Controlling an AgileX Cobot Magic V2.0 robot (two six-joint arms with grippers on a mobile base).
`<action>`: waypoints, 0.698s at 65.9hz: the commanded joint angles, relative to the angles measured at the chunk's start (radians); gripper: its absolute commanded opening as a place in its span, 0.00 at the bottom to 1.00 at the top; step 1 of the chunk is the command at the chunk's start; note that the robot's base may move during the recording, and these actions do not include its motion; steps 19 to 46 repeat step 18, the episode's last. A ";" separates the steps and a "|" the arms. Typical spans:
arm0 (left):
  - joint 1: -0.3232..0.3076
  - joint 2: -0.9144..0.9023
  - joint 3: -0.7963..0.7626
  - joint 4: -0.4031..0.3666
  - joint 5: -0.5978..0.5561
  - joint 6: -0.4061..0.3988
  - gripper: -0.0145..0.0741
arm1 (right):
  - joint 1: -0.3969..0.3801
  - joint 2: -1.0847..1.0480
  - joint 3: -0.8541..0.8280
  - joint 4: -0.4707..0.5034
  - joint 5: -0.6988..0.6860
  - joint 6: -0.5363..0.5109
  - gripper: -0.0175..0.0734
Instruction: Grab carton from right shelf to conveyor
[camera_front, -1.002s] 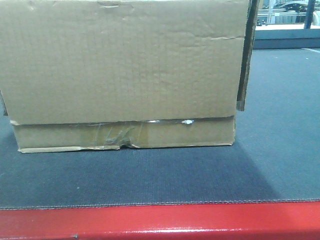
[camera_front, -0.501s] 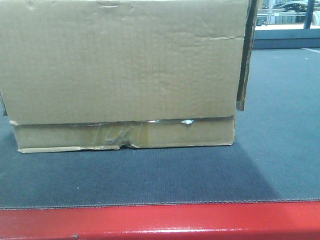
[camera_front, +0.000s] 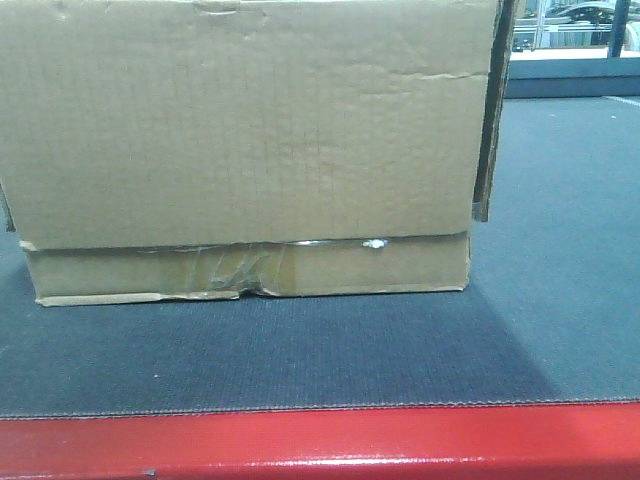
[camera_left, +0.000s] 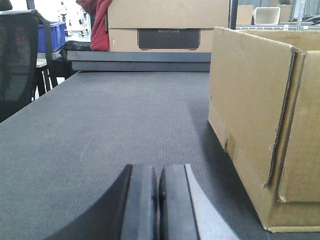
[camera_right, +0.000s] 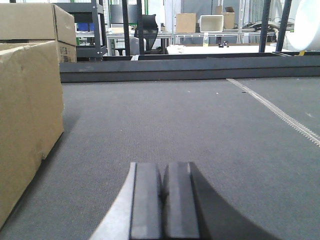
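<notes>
No motion since the earlier frames: carton (camera_front: 235, 150) sits flat on the conveyor (camera_front: 300, 350) belt behind its red edge, with left gripper (camera_left: 158, 200) and right gripper (camera_right: 162, 202) closed empty, resting either side, apparently released after placement.

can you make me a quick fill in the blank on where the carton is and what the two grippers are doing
1. The carton rests on the dark grey ____.
2. Clear tape runs along the carton's ____ seam.
3. The left gripper has its jaws ____, holding nothing.
4. In the right wrist view, the carton sits to the ____ of the right gripper.

Missing words: conveyor; lower; shut; left
</notes>
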 joint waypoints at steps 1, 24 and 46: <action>0.003 -0.005 -0.001 -0.008 -0.015 0.001 0.18 | 0.002 -0.008 0.000 -0.005 -0.017 -0.006 0.12; 0.003 -0.005 -0.001 -0.008 -0.015 0.001 0.18 | 0.002 -0.008 0.000 -0.005 -0.017 -0.006 0.12; 0.003 -0.005 -0.001 -0.008 -0.015 0.001 0.18 | 0.002 -0.008 0.000 -0.005 -0.017 -0.006 0.12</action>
